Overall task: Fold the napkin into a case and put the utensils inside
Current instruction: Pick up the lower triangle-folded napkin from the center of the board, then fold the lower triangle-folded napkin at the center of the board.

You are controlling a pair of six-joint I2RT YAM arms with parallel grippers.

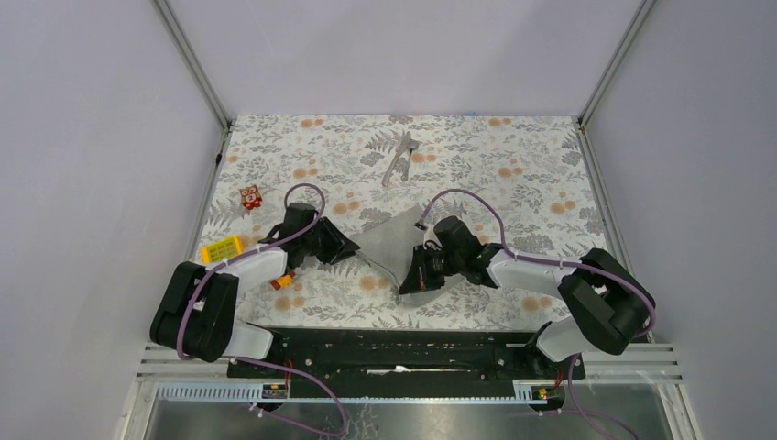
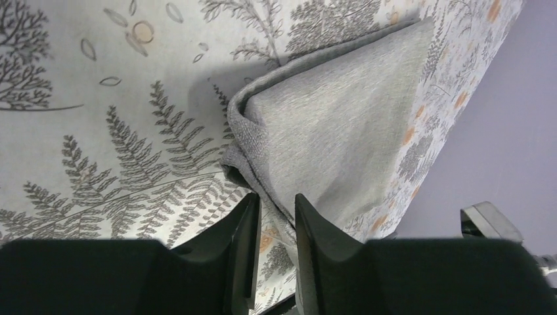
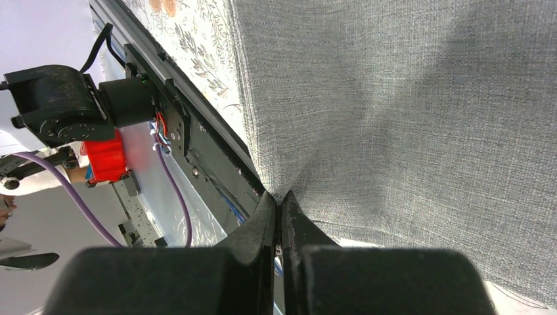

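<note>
Tightly pinched: napkin point(image 2: 341, 131), by the closed right gripper point(image 3: 279, 197).
Its edge is straddled by the left gripper point(image 2: 276, 200), narrowly parted.

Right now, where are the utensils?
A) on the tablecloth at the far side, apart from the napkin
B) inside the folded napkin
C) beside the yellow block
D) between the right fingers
A: the utensils lie on the tablecloth beyond the napkin, with patterned cloth showing between them.
</note>
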